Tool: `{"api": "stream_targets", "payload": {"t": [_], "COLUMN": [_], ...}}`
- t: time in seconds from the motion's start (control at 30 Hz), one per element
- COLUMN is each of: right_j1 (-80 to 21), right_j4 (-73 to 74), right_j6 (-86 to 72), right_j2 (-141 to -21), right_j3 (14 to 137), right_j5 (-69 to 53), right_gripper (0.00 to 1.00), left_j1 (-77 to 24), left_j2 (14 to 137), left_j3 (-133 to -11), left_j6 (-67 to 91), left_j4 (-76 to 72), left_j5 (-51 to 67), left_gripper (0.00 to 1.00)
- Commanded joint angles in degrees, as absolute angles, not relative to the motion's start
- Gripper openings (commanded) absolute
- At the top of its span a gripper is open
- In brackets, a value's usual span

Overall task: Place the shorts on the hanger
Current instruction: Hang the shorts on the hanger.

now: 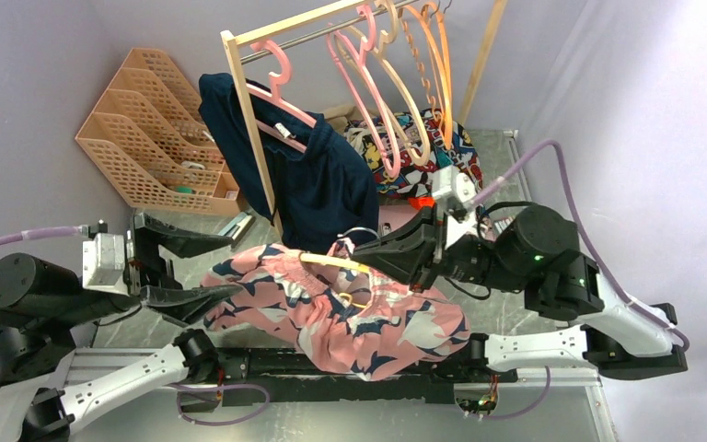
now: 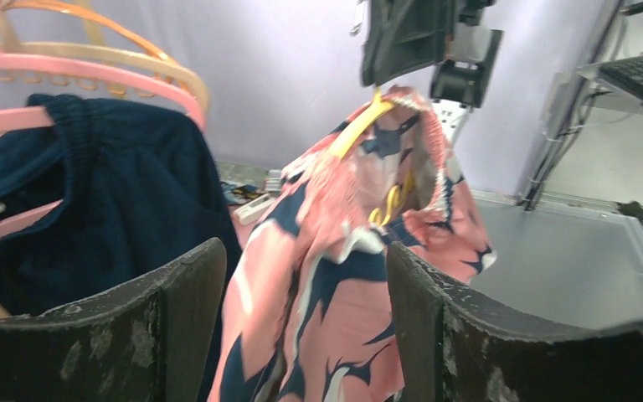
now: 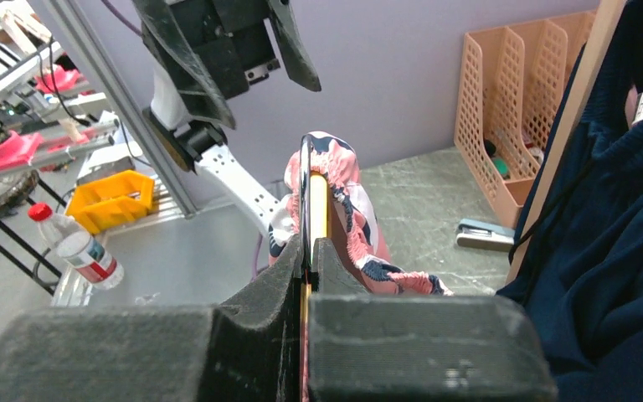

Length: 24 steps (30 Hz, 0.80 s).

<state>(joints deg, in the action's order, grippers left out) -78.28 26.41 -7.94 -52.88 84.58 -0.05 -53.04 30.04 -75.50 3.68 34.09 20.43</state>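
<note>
Right end effector (image 1: 373,253) pinched shut on hanger (image 1: 330,261), holding it raised so shorts (image 1: 377,327) drape. Left end effector (image 1: 226,265) at 9 o'clock, spread wide, empty.

Salmon-pink shorts (image 1: 331,313) draped over a thin pale yellow hanger (image 1: 331,261).
Just in front of the navy garment (image 1: 322,184), the shorts, blotched navy and white, hang crumpled, their gathered waistband looped over the tilted hanger, whose wire hook points toward that garment.
</note>
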Motion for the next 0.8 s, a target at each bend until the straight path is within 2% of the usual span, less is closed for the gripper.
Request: {"api": "stream_targets", "payload": {"t": [0.0, 0.17, 0.23, 0.3, 0.33, 0.43, 0.77], "right_j1": [-78.28, -78.31, -78.31, -78.30, -78.31, -78.31, -78.30], "right_j4": [20.54, 21.16, 21.20, 21.15, 21.16, 21.23, 21.47], "right_j6": [-9.81, -9.84, -9.93, -9.93, -9.93, -9.93, -9.69], "right_j2": [-51.20, -51.73, -51.82, -51.85, -51.81, -51.56, -50.00], "right_j3": [84.25, 85.43, 85.55, 85.26, 85.19, 84.73, 83.93], "right_j5": [1.05, 1.03, 0.83, 0.69, 0.81, 1.18, 2.50], "right_gripper": [0.00, 0.00, 0.00, 0.00, 0.00, 0.00, 0.00], "left_j1": [-53.09, -53.09, -53.14, -53.09, -53.09, -53.09, -53.09], "left_j2": [29.55, 30.96, 31.92, 32.88, 33.21, 33.66, 32.43], "left_j3": [-72.60, -71.87, -71.93, -72.27, -72.51, -73.55, -76.07], "left_j6": [3.90, 3.06, 2.78, 2.44, 2.45, 2.25, 1.67], "left_j4": [34.55, 33.85, 33.77, 33.52, 33.38, 33.02, 29.03], "left_j5": [11.25, 11.50, 12.01, 12.84, 12.90, 12.56, 7.19], "left_gripper": [0.72, 0.66, 0.59, 0.45, 0.33, 0.09, 0.07]}}
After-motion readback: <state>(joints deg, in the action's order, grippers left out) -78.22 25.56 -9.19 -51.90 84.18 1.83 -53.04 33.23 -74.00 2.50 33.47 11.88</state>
